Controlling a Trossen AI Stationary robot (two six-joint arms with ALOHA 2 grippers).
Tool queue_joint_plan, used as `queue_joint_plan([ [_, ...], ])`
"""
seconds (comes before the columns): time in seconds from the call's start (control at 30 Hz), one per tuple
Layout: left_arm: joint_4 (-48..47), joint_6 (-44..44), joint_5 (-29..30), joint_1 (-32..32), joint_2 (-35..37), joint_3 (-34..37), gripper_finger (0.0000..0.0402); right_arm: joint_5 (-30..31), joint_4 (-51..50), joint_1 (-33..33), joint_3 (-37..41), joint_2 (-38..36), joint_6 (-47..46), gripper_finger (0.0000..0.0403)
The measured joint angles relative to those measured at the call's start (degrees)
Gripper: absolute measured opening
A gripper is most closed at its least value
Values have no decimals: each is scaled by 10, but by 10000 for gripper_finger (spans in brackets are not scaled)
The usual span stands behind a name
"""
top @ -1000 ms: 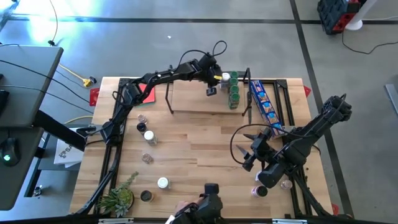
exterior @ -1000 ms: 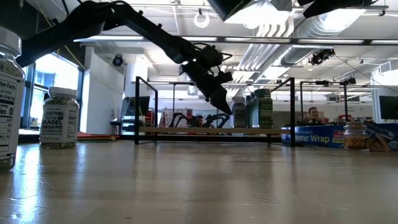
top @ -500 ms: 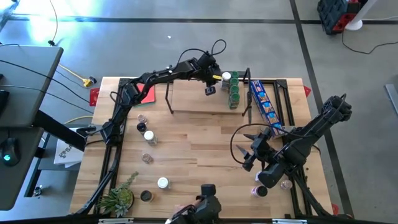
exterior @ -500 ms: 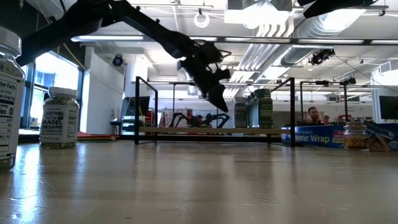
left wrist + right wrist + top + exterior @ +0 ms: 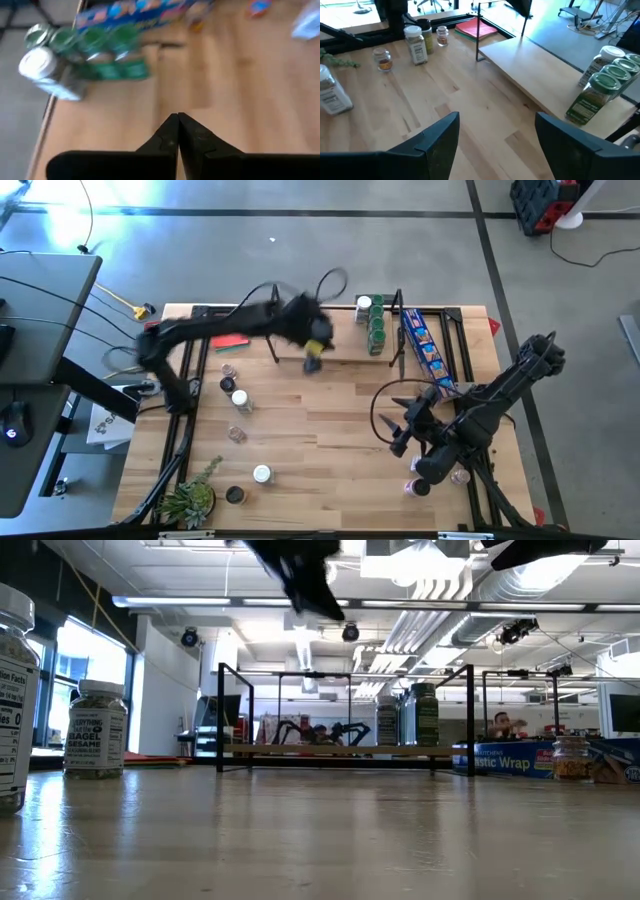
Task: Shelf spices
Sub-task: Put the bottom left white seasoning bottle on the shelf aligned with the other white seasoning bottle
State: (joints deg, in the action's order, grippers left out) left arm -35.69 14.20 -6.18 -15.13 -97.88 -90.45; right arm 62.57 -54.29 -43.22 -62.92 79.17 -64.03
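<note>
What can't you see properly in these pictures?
- High view: the left arm is a motion smear; its left gripper has no clear outline.
- Low view: the picture's top edge cuts that arm off.
- High view: the right gripper hangs over the table, and that arm covers part of a jar near the front edge.
- Left wrist view: labels on the spices on the shelf are too blurred to read.

The large tabletop (image 5: pixel 330 430) is pale, smooth wood in glued strips with a soft sheen. The long narrow shelf board (image 5: pixel 540 75) is lighter wood, matt and even, framed by thin black metal wire uprights (image 5: pixel 477 32). The small cylindrical spice jars (image 5: pixel 600 87) look like clear glossy plastic or glass with green and white plastic caps and paper labels. The long blue printed box (image 5: pixel 428 352) is glossy cardboard. The black fingers (image 5: pixel 432 142) of the right gripper (image 5: pixel 497 145) look matt plastic.
</note>
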Motion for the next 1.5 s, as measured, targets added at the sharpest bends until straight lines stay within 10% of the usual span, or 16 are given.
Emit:
queue_joint_plan([
  [0.23,73,-160,204,230,216,170,3,0,12,-17,0,38,0,255],
  [0.47,139,-374,153,384,302,267,8,-6,76,-31,0,77,13,255],
  [0.77,215,-496,190,525,242,302,78,-1,153,-35,0,119,74,255],
  [0.93,273,-545,326,562,154,302,149,4,169,-34,0,123,90,255],
  [1.17,457,-407,457,525,38,300,186,0,174,-34,0,123,86,255],
  [1.33,352,-278,403,515,37,243,192,-4,182,-34,0,123,91,255],
  [1.5,48,-350,397,541,37,150,209,-4,183,-33,0,123,104,255],
])
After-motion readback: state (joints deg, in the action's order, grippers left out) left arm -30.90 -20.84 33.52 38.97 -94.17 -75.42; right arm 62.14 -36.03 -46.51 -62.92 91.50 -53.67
